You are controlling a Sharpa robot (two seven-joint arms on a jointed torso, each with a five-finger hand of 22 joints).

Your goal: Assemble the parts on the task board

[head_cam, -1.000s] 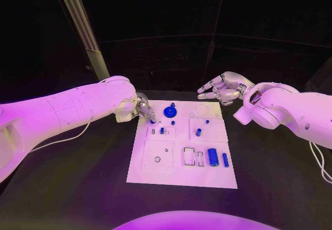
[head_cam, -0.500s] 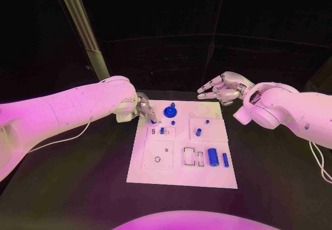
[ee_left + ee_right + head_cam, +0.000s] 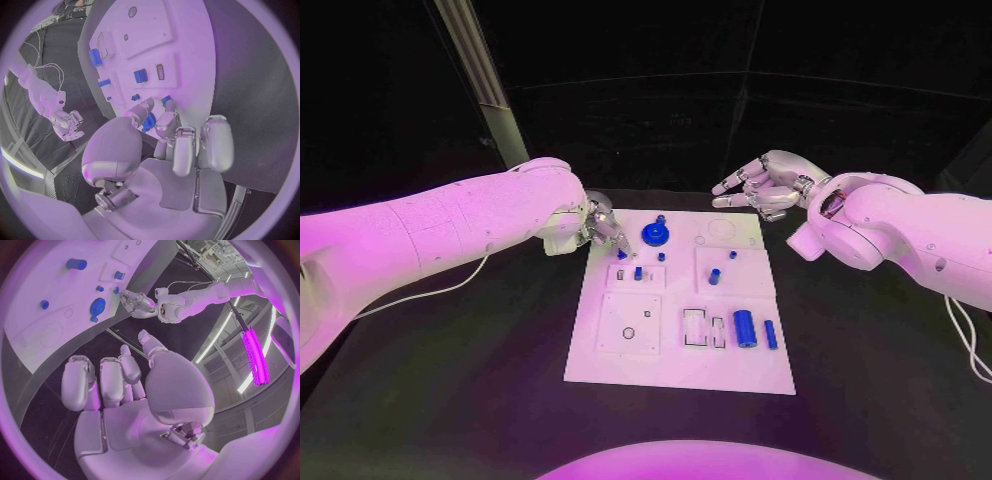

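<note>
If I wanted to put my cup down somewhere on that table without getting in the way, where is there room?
The black table is bare on both long sides of the white board, and in front of its near edge. The board's near strip is also free. It is crowded at the far end: the left hand is at the small blue pieces there, and the right hand hangs above the far right corner.

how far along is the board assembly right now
Early to midway, by the look of it. Several blue parts already stand in the task board, such as the round blue part near its far edge. The left hand has its fingertips at a small blue part. Two blue cylinders lie loose; the right hand hovers empty.
</note>
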